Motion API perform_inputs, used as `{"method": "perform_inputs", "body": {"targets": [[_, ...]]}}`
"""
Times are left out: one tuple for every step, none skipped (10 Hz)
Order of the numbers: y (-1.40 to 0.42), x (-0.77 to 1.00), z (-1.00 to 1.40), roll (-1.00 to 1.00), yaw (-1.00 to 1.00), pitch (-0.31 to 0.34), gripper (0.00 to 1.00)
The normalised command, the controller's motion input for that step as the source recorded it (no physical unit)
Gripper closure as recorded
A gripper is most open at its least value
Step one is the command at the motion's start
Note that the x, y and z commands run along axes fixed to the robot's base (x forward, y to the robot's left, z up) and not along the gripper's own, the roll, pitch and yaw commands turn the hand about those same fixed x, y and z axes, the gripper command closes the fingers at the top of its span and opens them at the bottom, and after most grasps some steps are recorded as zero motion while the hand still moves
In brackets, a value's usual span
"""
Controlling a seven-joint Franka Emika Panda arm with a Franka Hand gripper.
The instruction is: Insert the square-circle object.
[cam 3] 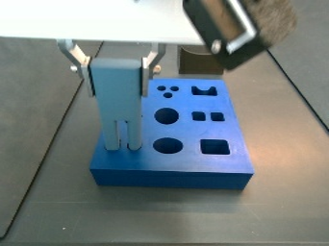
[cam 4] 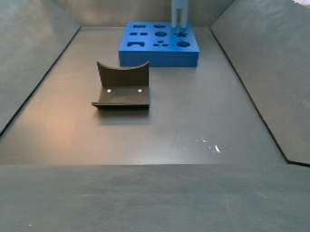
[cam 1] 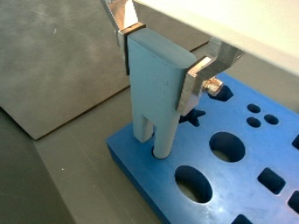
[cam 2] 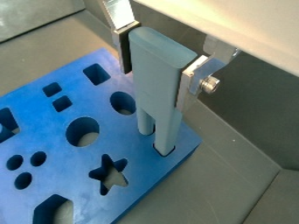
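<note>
The grey worktop [cam 4: 182, 136] lies mostly bare, walled at its sides. At its far end sits the blue board [cam 3: 206, 159]; the fixture [cam 4: 121, 87] stands close by. The square-circle object [cam 3: 117, 91] stands upright near a board corner, prongs in holes. The end effector [cam 1: 166, 51] pinches its upper body.

A dark notched block [cam 4: 121, 86] lies near the blue holed slab [cam 4: 145, 45].
</note>
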Motion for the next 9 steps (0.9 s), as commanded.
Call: {"method": "perform_inputs", "body": {"targets": [[0.0, 0.0, -0.35, -0.03, -0.16, -0.139, 1.0], [0.0, 0.0, -0.35, -0.06, -0.14, -0.189, 1.0], [0.0, 0.0, -0.36, -0.12, -0.16, -0.226, 1.0], [0.0, 0.0, -0.37, -0.15, -0.17, -0.211, 1.0], [0.0, 0.0, -0.38, -0.15, -0.11, -0.22, 1.0], [0.0, -0.03, -0.37, -0.11, -0.02, -0.214, 1.0], [0.0, -0.08, -0.34, -0.06, 0.0, -0.207, 1.0], [0.0, 0.0, -0.08, -0.06, 0.0, -0.106, 1.0], [0.0, 0.0, 0.0, 0.0, 0.0, 0.0, 1.0]]}}
